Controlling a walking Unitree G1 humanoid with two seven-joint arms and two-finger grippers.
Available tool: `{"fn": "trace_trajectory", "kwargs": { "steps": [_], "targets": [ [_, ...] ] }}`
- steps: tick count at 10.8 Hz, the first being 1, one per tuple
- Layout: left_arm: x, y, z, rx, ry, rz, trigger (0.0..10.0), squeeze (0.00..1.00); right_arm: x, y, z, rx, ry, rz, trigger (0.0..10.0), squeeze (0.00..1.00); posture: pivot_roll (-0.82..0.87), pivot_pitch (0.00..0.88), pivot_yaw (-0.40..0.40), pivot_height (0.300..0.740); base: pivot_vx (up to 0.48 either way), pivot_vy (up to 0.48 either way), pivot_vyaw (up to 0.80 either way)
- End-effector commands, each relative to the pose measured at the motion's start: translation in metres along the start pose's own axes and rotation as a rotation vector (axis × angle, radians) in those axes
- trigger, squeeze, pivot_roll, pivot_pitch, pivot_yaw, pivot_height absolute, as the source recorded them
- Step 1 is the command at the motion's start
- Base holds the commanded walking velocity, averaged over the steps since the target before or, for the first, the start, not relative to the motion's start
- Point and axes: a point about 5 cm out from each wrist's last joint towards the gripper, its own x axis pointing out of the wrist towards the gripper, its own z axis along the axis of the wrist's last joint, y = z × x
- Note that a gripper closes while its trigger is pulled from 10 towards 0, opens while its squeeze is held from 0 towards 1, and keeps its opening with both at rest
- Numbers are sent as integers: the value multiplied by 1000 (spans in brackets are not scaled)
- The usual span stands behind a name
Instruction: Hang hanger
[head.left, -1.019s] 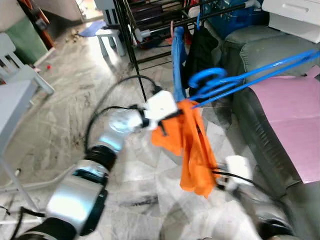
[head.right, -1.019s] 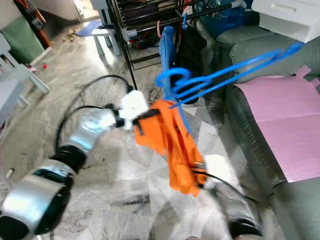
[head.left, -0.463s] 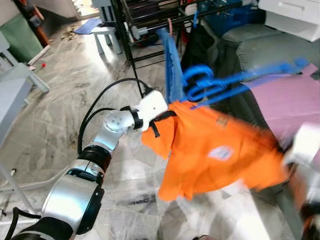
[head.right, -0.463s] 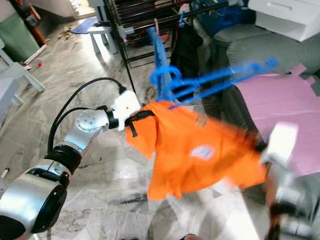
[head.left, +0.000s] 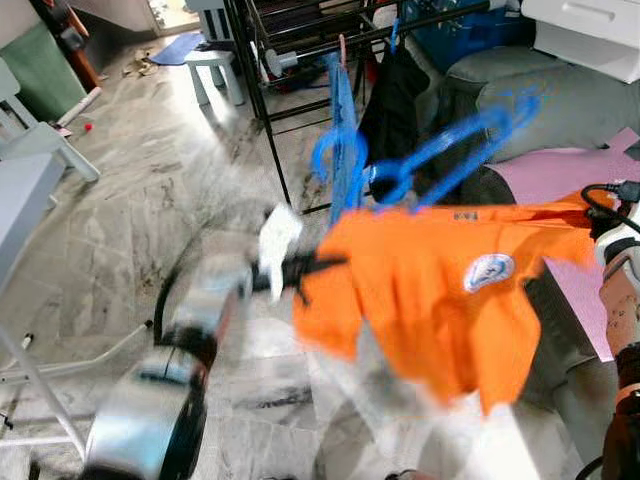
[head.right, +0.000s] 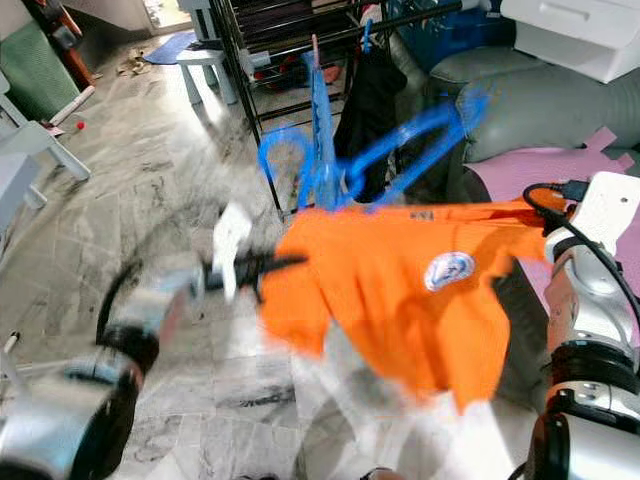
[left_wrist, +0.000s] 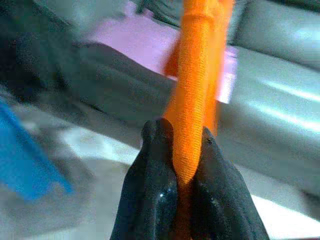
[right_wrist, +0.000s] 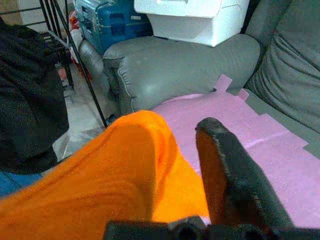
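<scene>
- The bright orange short-sleeved T-shirt with a round white-and-blue chest badge (head.left: 440, 290) is stretched out flat in mid-air between the two arms, in front of the grey leather sofa (head.left: 560, 100), with the blue plastic clothes hanger (head.left: 430, 150) blurred above its collar edge at about 12 o'clock from the shirt.
- The left hand (left_wrist: 182, 150) is pressed together on a fold of orange cloth, at the shirt's 9 o'clock edge. Only a thin ridge of fabric sits between the fingers (left_wrist: 160, 165), so a sharp tug could pull it free and let that side drop to the marble floor (head.left: 150, 200).
- The right hand (right_wrist: 175, 150) is at the shirt's 3 o'clock edge, with orange cloth draped over one finger and the other finger (right_wrist: 225, 170) bare beside it; whether it truly pinches the cloth I cannot tell. If it does not, the shirt may slide off.
- I cannot make out how the hanger sits in the shirt. If it is only resting in the neck, it could tip out.
- The black metal clothes rack (head.left: 300, 40) already carries a black garment (head.left: 395, 100) and a blue one (head.left: 342, 130) at 12 o'clock, so the hook could snag these.
- The left arm is motion-blurred, so speed itself raises each of these risks.
</scene>
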Motion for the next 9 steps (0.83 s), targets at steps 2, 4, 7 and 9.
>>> {"fn": "trace_trajectory", "kwargs": {
  "steps": [2,4,7,9],
  "targets": [
    [-22,-3,-22,-104,12,-37,10000,0,2,-10,6,32,-1,-73,0,0,-231,91,97,740,0,0,0],
    [-28,-19,-41,-120,112,-182,10000,0,4,-4,3,42,17,-64,0,0,-225,92,96,740,0,0,0],
    [-30,-26,-51,-81,227,-256,10000,0,8,6,6,55,20,-44,0,0,-234,97,104,740,0,0,0],
    [-30,-28,-59,-3,338,-287,10000,0,10,16,14,81,-4,-16,0,0,-247,98,121,740,0,0,0]
  ]
}}
